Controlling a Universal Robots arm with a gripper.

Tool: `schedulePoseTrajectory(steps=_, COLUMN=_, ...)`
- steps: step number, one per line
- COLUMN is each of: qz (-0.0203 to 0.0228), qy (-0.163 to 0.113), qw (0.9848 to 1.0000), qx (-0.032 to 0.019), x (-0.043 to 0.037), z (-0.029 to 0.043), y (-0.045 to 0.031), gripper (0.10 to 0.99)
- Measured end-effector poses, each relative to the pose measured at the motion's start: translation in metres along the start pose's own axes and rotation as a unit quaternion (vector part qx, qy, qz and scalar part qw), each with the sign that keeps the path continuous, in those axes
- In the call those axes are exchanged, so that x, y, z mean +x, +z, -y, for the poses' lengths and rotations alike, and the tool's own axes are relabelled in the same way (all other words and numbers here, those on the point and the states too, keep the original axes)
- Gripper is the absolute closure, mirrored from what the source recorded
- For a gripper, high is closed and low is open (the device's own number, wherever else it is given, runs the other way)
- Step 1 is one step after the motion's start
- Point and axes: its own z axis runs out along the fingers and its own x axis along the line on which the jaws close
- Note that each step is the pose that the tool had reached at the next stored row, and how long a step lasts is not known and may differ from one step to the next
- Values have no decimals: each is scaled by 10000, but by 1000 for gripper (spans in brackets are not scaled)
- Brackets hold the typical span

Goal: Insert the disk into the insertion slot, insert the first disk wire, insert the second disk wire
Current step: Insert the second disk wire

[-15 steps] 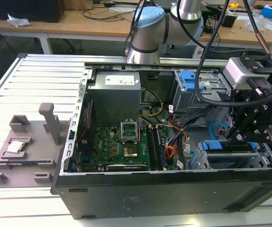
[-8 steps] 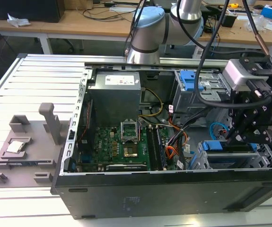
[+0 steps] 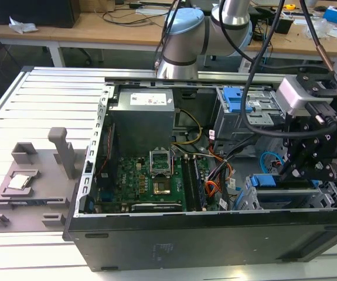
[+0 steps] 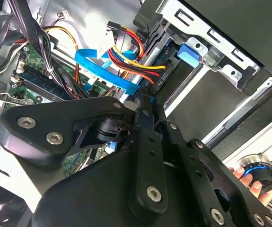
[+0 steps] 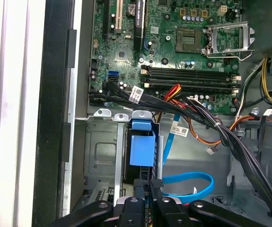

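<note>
With the disk (image 5: 141, 149) seated in the insertion slot (image 5: 108, 156), I see the gripper (image 5: 147, 187) pinching a black connector against the disk's end.

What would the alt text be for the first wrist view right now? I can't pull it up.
The gripper hangs over the disk, whose blue carrier sits in the insertion slot of the silver drive cage. A blue flat cable loops beside it, and black wire bundles cross the green motherboard beyond.
</note>
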Motion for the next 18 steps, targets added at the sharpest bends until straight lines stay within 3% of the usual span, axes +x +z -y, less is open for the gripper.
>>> schedulePoseTrajectory(steps=13, qz=8, qy=-1, qw=10000, qx=1, x=3, z=1, y=31, gripper=922)
schedulePoseTrajectory(steps=14, qz=9, qy=0, qw=10000, qx=1, x=3, z=1, y=31, gripper=851)
schedulePoseTrajectory(steps=15, qz=8, qy=0, qw=10000, qx=0, x=3, z=1, y=29, gripper=851)
schedulePoseTrajectory(steps=18, qz=14, qy=0, qw=10000, qx=1, x=3, z=-2, y=-47, gripper=851)
